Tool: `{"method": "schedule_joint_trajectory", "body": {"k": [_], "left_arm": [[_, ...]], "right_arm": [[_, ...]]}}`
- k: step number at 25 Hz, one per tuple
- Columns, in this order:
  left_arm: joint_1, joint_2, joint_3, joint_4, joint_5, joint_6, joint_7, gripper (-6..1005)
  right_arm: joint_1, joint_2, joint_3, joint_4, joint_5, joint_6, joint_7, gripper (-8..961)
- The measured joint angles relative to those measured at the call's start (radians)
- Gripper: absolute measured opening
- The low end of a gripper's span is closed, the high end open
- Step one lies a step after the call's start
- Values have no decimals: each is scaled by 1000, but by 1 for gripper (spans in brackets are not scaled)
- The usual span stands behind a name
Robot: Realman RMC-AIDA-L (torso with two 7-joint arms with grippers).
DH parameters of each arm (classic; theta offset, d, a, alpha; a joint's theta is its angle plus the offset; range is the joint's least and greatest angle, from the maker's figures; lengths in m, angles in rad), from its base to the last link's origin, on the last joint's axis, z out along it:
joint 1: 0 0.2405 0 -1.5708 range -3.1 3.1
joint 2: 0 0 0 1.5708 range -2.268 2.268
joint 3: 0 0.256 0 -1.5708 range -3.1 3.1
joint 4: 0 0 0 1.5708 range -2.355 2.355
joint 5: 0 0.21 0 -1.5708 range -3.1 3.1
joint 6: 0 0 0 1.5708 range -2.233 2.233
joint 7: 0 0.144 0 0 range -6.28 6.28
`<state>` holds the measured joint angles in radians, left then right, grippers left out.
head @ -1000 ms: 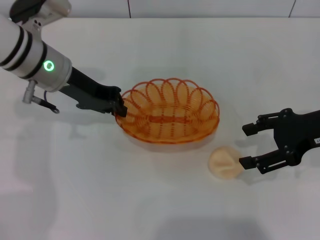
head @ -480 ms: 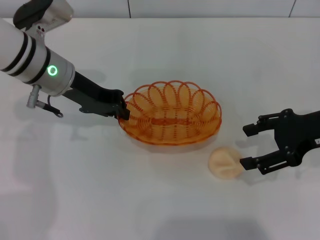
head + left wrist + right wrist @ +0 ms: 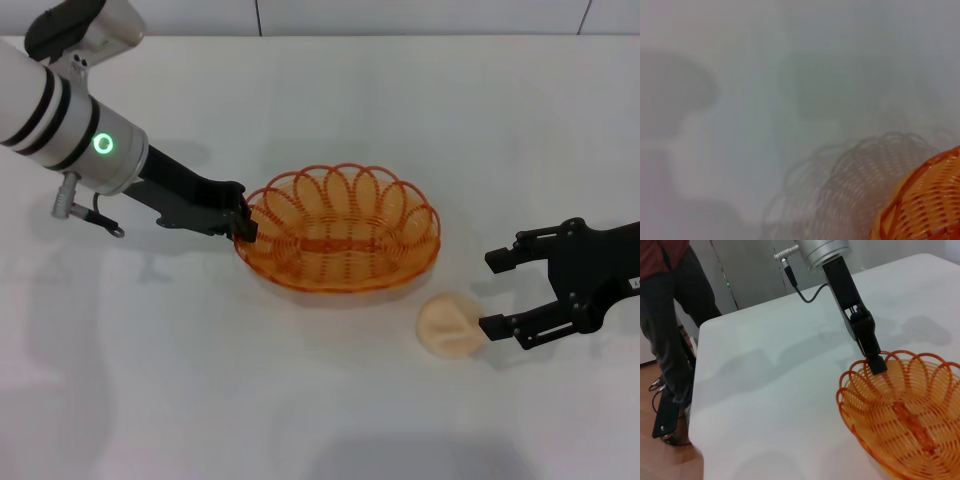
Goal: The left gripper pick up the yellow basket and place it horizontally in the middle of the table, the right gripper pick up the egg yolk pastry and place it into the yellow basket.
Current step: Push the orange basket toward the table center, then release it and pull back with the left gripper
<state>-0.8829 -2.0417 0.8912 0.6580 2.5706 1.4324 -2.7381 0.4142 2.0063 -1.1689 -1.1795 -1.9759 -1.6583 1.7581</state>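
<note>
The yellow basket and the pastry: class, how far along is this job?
Nearly done: the yellow basket lies horizontally mid-table, the left hand clamped on its rim. In hand: the right hand, fingers open, sits beside the egg yolk pastry on the table. Left: release the basket, then grasp the pastry and place it inside.

A broad, plain white, matt bench (image 3: 330, 400) fills the head view, with soft grey shadows lying across it. Along its far edge runs a pale wall of light panels (image 3: 420, 15) split by thin dark vertical seams. In the right wrist view the white bench ends at a rounded corner above a brown wooden floor (image 3: 655, 460). Beyond it stand grey panelled walls (image 3: 750, 270), and a person in dark trousers and a reddish top (image 3: 667, 325) stands beside the bench corner
</note>
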Motion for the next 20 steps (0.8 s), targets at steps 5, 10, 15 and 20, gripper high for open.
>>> {"method": "schedule_joint_trajectory", "body": {"k": [5, 10, 15, 20], "left_arm": [[11, -2, -1, 0, -5, -9, 1, 150], [12, -3, -6, 0, -10, -9, 8, 227], [26, 6, -9, 13, -56, -10, 21, 374], [65, 25, -9, 70, -122, -11, 76, 551]], "right_arm": [[1, 0, 0, 0, -1, 1, 0, 830], [1, -1, 6, 0, -3, 1, 1, 830], [-1, 0, 12, 0, -4, -1, 2, 829], [-4, 1, 12, 0, -3, -2, 4, 829]]}}
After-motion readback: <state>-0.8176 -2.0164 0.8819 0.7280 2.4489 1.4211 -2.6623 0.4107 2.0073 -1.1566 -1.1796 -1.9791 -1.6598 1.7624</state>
